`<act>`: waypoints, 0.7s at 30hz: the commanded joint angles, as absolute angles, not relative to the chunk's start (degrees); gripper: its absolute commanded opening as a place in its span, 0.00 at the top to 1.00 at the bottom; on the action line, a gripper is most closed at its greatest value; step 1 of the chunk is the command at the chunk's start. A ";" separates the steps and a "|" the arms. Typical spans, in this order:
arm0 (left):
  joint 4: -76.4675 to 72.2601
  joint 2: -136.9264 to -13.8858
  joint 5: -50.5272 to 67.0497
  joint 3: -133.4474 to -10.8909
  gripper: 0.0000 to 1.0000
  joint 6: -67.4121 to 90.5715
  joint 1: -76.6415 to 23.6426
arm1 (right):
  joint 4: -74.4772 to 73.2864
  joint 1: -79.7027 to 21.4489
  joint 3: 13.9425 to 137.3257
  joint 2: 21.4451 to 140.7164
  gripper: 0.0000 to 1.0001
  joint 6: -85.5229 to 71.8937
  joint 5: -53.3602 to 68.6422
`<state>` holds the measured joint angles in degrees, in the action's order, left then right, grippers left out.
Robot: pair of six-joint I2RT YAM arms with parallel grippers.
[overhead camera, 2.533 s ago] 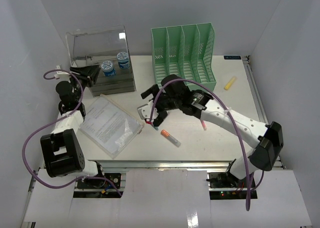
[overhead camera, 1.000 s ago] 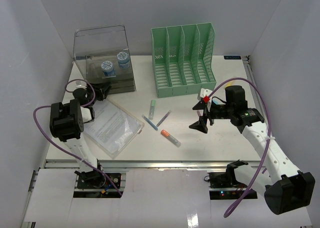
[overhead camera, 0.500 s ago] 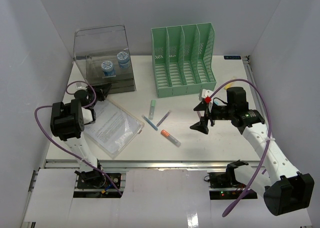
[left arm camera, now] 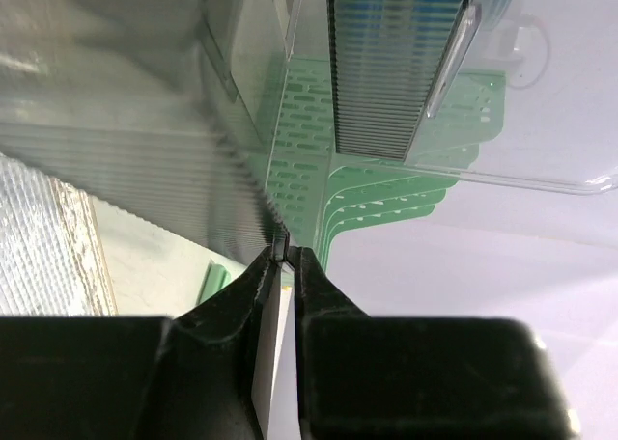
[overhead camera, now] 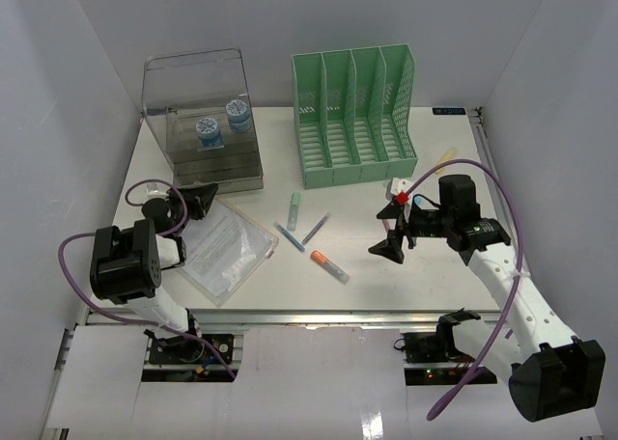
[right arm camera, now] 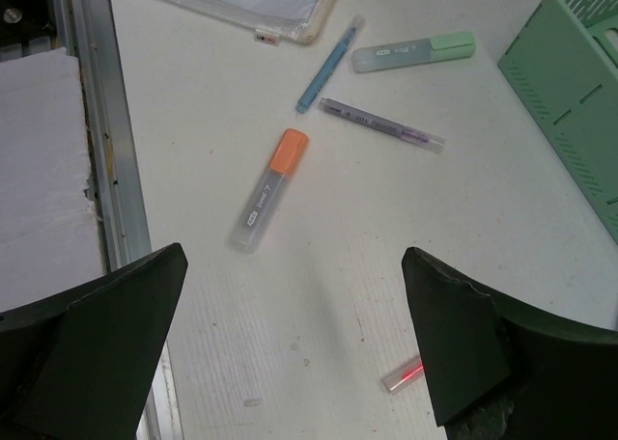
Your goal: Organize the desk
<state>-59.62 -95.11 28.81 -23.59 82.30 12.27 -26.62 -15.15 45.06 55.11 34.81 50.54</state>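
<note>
Collision with the box (overhead camera: 214,160) is your first worry. The left gripper (overhead camera: 203,202) sits right at its front corner, over the far edge of the folder (overhead camera: 220,245), jaws pinched almost together. You can't tell from the wrist view whether they hold anything. Swing or lift carelessly and you'll shove the box or drag the folder. The folder looks slick and floppy, so a pinch on one corner could let it sag and sweep the blue pen (overhead camera: 289,235) beside it.

The right gripper (right arm camera: 294,334) hangs wide open and empty above the desk (overhead camera: 435,276), which spreads under everything, with loose pens lying mid-desk. Drop straight down and a finger may land on a small pink pen or roll it away. Round barrels tend to skid away from a lopsided close. That pink pen (right arm camera: 404,372) lies well below one finger, easy to knock on the way down.
</note>
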 commanded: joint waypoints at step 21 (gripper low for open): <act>-8.27 -56.31 29.00 -23.59 0.19 56.63 11.52 | -19.04 -9.61 39.36 59.34 0.10 25.76 42.01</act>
